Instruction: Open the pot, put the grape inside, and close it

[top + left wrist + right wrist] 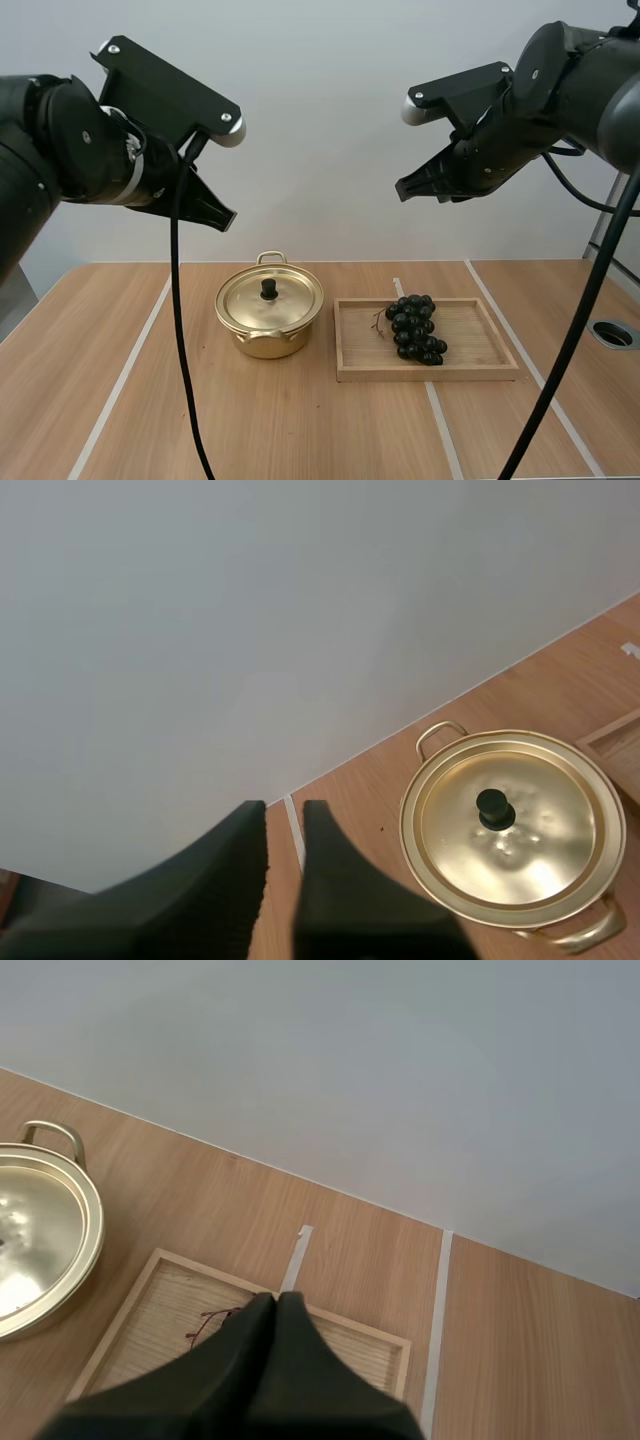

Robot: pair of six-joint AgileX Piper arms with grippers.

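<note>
Jaws well abv pot (264, 346), grapes (415, 328)

1. Pot (265, 345) and lid (292, 300): polished gold-coloured metal, mirror-glossy; lid knob (269, 289) matt black.
2. Wooden tray (430, 373): pale, bare, matt wood.
3. Table (120, 400): smooth wood-grain surface.
4. Bunch of grapes (414, 327): dark, lightly glossy skins.

One pot (268, 343), one grape bunch (415, 328), one tray (475, 340)

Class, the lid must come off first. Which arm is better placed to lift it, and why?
Probably the left: the left gripper hangs open nearer the pot, whose lid is on; the right gripper, shut, hangs toward the tray.
</note>
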